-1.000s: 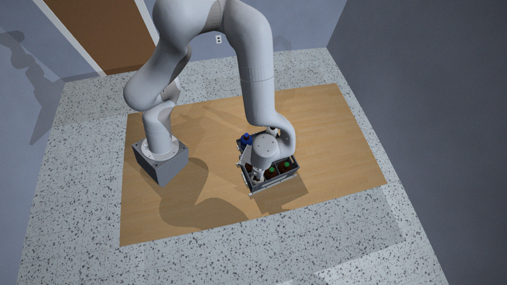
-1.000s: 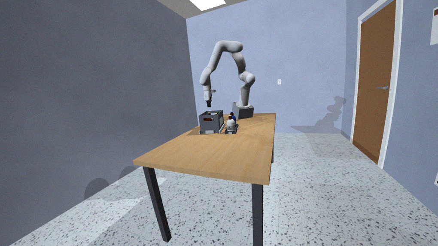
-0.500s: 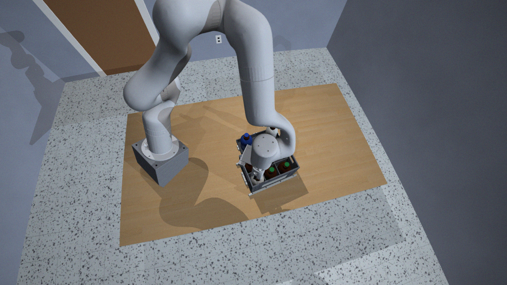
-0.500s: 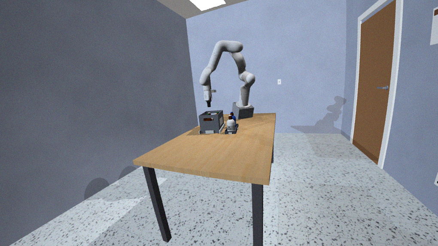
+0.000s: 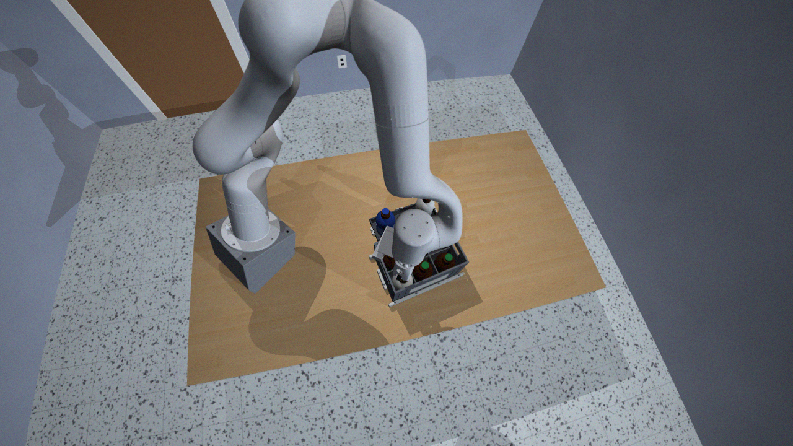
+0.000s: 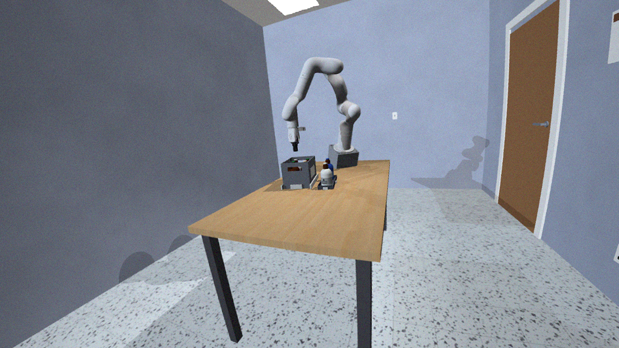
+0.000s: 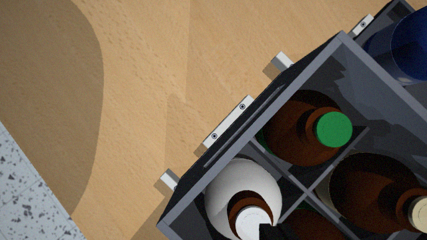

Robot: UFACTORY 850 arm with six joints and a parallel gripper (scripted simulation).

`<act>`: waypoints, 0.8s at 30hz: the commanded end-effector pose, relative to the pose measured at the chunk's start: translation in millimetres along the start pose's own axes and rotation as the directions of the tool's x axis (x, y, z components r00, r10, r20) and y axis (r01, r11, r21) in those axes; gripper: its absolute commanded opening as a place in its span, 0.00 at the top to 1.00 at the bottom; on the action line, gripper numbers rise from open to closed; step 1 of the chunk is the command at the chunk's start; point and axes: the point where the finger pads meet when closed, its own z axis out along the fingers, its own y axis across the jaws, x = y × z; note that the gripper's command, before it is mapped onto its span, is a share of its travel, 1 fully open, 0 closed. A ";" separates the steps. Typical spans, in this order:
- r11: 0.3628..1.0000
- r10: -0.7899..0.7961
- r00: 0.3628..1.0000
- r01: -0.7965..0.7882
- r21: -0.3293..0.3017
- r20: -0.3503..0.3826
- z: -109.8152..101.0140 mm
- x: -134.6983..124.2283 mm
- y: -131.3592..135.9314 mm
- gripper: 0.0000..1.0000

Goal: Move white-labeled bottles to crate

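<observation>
The dark grey crate (image 5: 424, 259) stands on the wooden table, with the tray (image 6: 328, 185) right beside it. In the wrist view a white-labelled bottle (image 7: 243, 197) stands upright in a corner slot of the crate. Next to it are a brown bottle with a green cap (image 7: 333, 129) and one with a cream cap (image 7: 417, 213). On the tray stand a blue bottle (image 5: 385, 218) and a white-labelled bottle (image 6: 326, 174), which the arm partly hides in the top view. My gripper (image 6: 294, 146) hangs just above the crate, shut and empty. Its dark tip shows in the wrist view (image 7: 270, 231).
The robot base (image 5: 250, 249) stands on the table to the left of the crate. White brackets (image 7: 228, 121) line the crate's outer side. The table edge lies a short way beyond the crate's front.
</observation>
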 end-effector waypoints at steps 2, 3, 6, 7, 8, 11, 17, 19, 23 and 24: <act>1.000 -0.002 1.000 0.002 0.006 -0.002 0.6 -7.3 35.1 1.00; 1.000 -0.002 1.000 0.002 0.007 -0.003 1.0 -8.7 45.4 1.00; 1.000 -0.002 1.000 0.002 0.008 -0.004 1.2 -9.3 50.2 1.00; 1.000 -0.002 1.000 0.003 0.011 -0.005 2.0 -11.5 72.9 1.00; 1.000 -0.003 1.000 0.003 0.012 -0.006 2.2 -11.9 79.1 1.00; 1.000 -0.003 1.000 0.003 0.013 -0.006 2.7 -12.8 99.4 1.00; 1.000 -0.003 1.000 0.003 0.016 -0.007 3.6 -12.1 146.0 1.00; 1.000 -0.003 1.000 0.004 0.016 -0.006 3.7 -11.1 161.3 1.00; 1.000 -0.003 1.000 0.004 0.016 -0.006 3.7 -9.6 176.6 1.00; 1.000 -0.003 1.000 0.003 0.016 -0.005 3.7 -6.7 199.1 1.00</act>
